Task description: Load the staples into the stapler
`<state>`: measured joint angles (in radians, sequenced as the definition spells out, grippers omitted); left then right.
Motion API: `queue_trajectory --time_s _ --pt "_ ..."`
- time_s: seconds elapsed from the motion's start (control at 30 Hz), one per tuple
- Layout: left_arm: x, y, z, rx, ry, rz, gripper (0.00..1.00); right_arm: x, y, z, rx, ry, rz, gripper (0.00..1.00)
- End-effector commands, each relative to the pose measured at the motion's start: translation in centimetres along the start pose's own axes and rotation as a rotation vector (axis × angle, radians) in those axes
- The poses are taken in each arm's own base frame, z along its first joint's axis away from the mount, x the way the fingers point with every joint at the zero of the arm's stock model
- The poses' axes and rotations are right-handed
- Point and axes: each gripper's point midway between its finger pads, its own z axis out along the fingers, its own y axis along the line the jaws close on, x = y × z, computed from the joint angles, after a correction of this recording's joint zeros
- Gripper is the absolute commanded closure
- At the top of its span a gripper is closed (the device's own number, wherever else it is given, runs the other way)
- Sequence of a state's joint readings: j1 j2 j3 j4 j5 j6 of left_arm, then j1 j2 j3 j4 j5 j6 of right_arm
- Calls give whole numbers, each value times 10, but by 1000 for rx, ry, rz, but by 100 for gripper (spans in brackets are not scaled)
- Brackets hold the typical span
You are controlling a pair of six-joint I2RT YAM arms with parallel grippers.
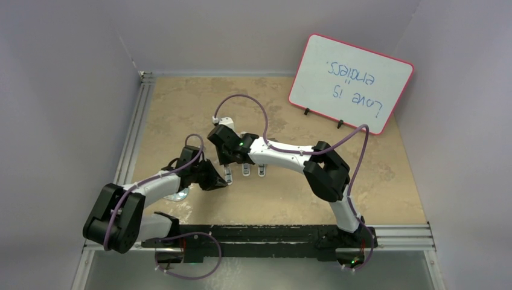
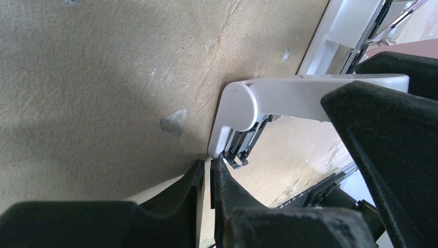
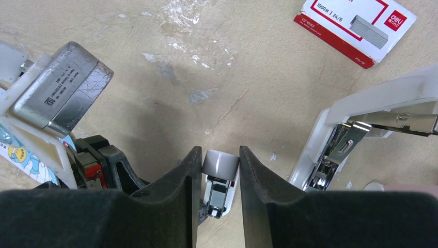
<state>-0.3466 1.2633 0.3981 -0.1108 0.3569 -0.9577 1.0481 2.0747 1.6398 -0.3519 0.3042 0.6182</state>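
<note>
Left arm's wrist camera in white bracket (image 3: 31, 132) at left, well apart from open stapler (image 3: 335, 139) at right.
Staples block likely light, stiff, slick metal that snaps apart easily, so pinch the long sides. Left gripper (image 2: 206, 173) pressed nearly together beside a dark magazine end, nothing seen in it. Right gripper (image 3: 220, 153) pinches white rounded end of a stapler, sitting between camera and open stapler. Red box (image 3: 356, 23) lies beyond on desk (image 3: 206, 67), out of the way.
</note>
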Motion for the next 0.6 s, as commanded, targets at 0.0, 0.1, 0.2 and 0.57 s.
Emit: queue_trajectory --time_s 0.0,0.1,0.2,0.57 --pt "-6 5 7 5 -25 18 90 -23 12 -18 -46 -70 43 68" --pt "-5 10 10 -7 -15 3 90 -19 10 -17 -42 -60 39 69" --pt "-5 13 12 -14 -9 -12 91 -7 8 -19 -39 -18 53 69" --pt "-8 20 20 -27 6 -52 91 42 1 -34 60 76 58 72"
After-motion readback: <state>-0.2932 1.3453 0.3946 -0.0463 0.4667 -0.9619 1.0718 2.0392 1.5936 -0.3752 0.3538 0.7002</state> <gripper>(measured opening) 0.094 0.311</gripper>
